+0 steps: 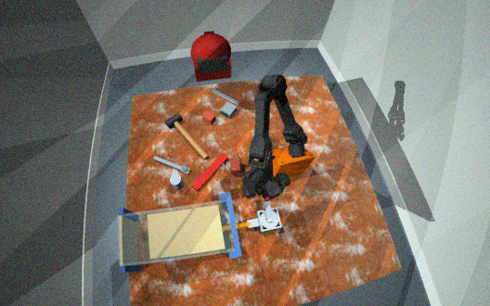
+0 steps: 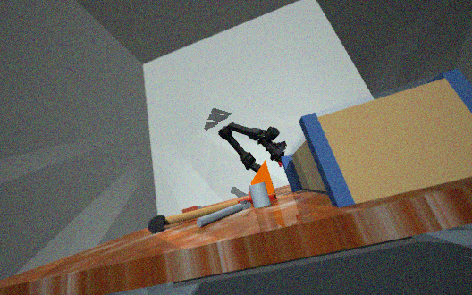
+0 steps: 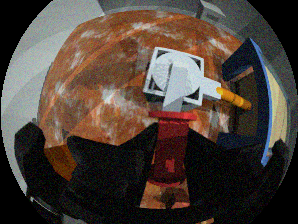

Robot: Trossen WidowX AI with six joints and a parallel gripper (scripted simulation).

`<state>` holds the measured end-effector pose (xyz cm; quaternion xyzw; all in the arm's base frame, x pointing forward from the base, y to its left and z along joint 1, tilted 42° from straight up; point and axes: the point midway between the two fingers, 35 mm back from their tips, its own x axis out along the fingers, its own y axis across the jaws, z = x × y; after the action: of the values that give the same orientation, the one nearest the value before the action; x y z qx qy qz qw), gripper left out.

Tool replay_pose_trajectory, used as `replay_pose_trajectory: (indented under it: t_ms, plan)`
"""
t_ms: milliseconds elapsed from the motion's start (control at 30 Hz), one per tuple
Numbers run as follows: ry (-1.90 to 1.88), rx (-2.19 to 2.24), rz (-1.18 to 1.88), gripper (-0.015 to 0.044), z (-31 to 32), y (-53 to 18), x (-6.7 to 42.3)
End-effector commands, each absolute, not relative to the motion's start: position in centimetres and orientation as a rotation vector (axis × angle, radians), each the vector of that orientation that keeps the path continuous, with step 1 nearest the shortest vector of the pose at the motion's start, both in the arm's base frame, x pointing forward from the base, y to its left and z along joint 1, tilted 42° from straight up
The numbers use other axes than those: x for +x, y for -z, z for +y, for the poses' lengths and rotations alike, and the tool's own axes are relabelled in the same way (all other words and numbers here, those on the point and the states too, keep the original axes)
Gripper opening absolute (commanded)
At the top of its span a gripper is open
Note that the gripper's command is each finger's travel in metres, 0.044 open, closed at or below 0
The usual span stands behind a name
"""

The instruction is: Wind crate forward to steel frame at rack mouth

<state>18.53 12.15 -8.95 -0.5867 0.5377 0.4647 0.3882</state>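
Observation:
My gripper [image 1: 265,192] [image 2: 281,157] [image 3: 168,127] is shut on the red winch handle [image 1: 267,202] [image 3: 172,144] and holds it upright just above and behind the white hand winch [image 1: 269,219] [image 3: 176,75]. The handle is fitted on the winch top, its grey arm reaching from there to the red grip in my gripper. An orange strap [image 1: 243,224] [image 3: 234,100] runs from the winch to the tan crate [image 1: 186,232] [image 2: 393,134], which sits flat inside the clear-panelled cubby. The blue frame [image 1: 232,223] [image 2: 326,161] [image 3: 244,83] stands at the cubby's mouth. The winch is hidden in the exterior view.
A hammer [image 1: 187,134] [image 2: 197,215], a red bar [image 1: 210,172], a grey cylinder [image 1: 176,180] [image 2: 259,195], a grey tool [image 1: 171,164], small blocks [image 1: 209,117] and a grey square [image 1: 228,109] lie behind the cubby. The arm's orange base [image 1: 290,162] stands behind the winch. A red dome [image 1: 211,56] stands at the back.

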Motion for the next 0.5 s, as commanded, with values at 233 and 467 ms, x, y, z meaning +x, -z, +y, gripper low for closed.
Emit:
replay_pose_trajectory:
  t_ms: [233,467]
  plan:
    - [-1.140,-1.510,1.351,0.0000,12.3,9.1,21.2]
    - [-1.140,-1.511,1.350,0.0000,12.6,9.3,22.3]
